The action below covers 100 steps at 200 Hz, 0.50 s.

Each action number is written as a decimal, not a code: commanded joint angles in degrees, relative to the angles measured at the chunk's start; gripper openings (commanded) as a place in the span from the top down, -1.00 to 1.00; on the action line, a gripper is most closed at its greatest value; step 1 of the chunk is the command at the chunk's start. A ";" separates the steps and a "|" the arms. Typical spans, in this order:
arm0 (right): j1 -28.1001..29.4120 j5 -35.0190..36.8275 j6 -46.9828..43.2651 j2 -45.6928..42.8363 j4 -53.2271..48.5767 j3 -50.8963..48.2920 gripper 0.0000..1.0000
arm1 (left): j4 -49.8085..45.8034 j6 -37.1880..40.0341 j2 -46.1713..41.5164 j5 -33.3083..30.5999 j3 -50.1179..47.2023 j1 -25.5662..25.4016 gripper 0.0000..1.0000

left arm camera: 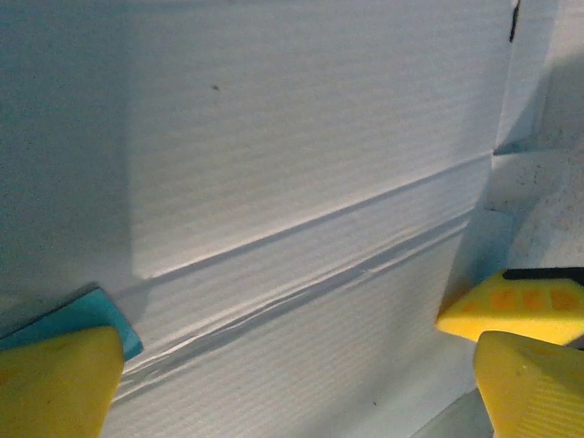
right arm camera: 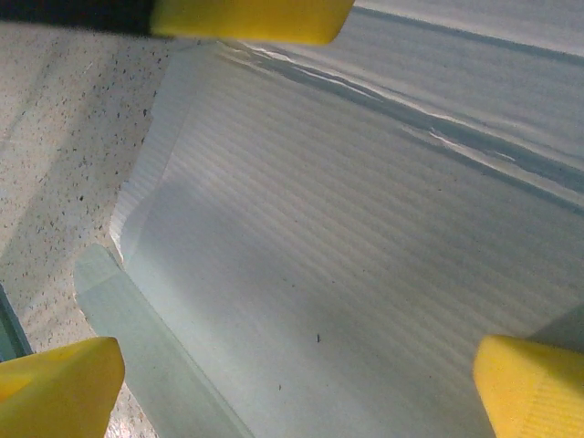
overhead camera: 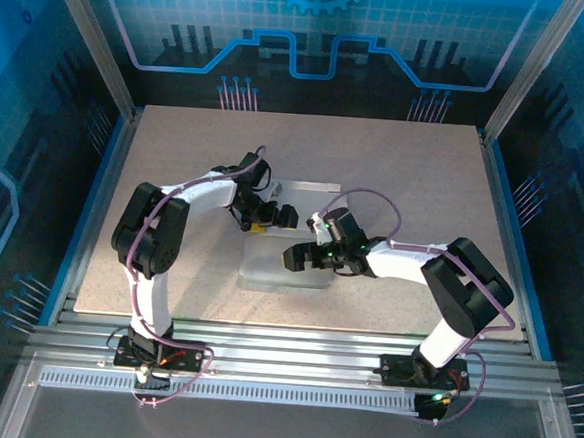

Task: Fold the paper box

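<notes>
The paper box (overhead camera: 271, 269) lies unfolded and flat on the table, pale whitish side up, with crease lines across it. My left gripper (overhead camera: 269, 215) stands open over its far part. In the left wrist view the box (left arm camera: 301, 164) shows two creases, a light blue corner (left arm camera: 96, 315) peeks out, and the left gripper (left arm camera: 297, 392) spreads its yellow fingertips (left arm camera: 55, 383) wide. My right gripper (overhead camera: 304, 256) is open over the near part. From the right wrist, the box (right arm camera: 347, 246) lies under the open right gripper (right arm camera: 297, 392), with a narrow flap (right arm camera: 137, 338) at its left edge.
The speckled beige table (overhead camera: 176, 161) extends on all sides of the sheet, bordered by blue rails and metal posts. The two grippers stand close together; one yellow finger of the other arm (right arm camera: 251, 18) shows at the top of the right wrist view.
</notes>
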 commanded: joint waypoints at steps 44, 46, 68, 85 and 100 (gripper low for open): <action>0.85 1.81 -0.13 2.95 -5.30 -1.91 -1.00 | -4.38 1.95 0.59 1.34 -0.56 -0.81 -0.99; 0.87 1.77 -0.13 2.95 -5.32 -1.91 -1.00 | -4.26 1.74 0.48 1.40 -0.54 -0.84 -0.99; 0.92 1.30 -0.61 2.83 -6.86 -1.08 -1.00 | -1.43 -1.40 -1.37 3.61 -0.08 -0.79 -0.99; 0.95 1.66 -1.20 1.83 -8.33 -0.86 -1.00 | 0.76 -4.07 -2.92 4.70 1.30 -0.75 -0.99; 0.95 2.65 -1.87 0.74 -9.71 -0.54 -1.00 | 1.77 -5.22 -4.08 4.68 2.97 -0.75 -0.99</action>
